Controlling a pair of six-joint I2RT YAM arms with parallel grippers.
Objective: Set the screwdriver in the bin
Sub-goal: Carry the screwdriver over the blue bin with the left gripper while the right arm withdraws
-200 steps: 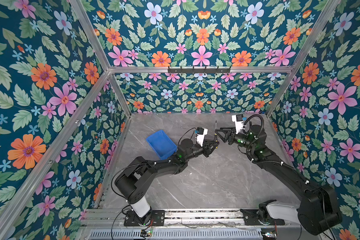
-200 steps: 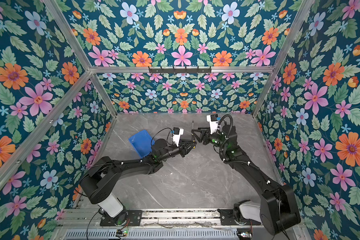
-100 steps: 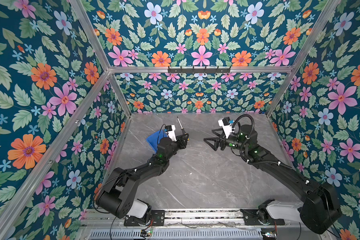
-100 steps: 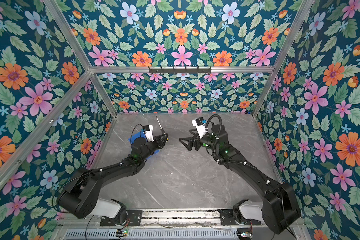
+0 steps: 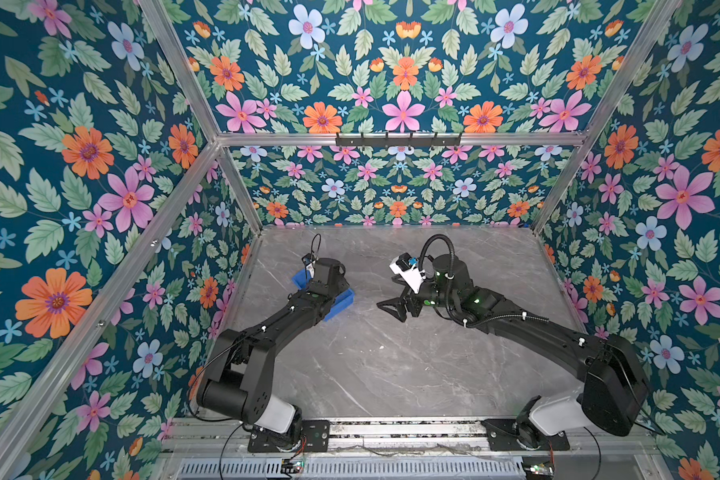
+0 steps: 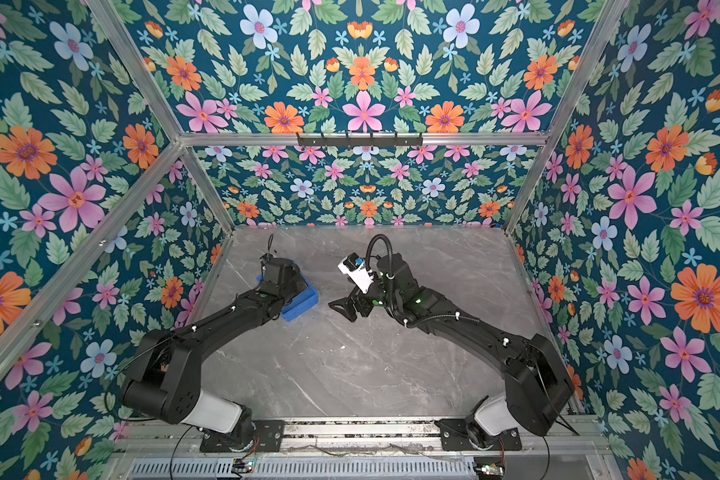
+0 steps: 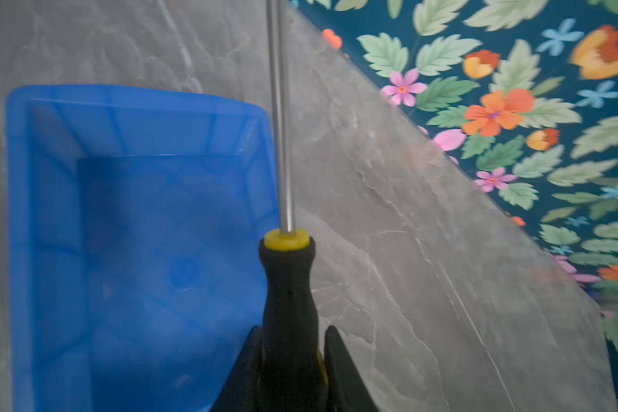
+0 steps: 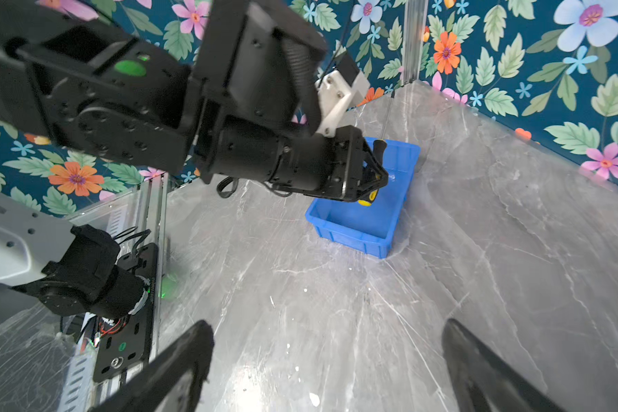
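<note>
The left gripper [image 7: 290, 344] was clamped on the screwdriver [image 7: 288, 285] handle above the blue bin [image 7: 140, 107]. The right gripper [image 8: 327, 351] stood wide apart, holding nothing.

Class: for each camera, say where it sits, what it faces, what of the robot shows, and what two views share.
Top views: high behind the arms, looking down at the table; left arm, right arm whole.
Left wrist: behind left hand, looking along the screwdriver over the bin; fingers show.
Right wrist: behind open right hand, facing left arm and bin.
Shared: both wrist views show the bin.
</note>
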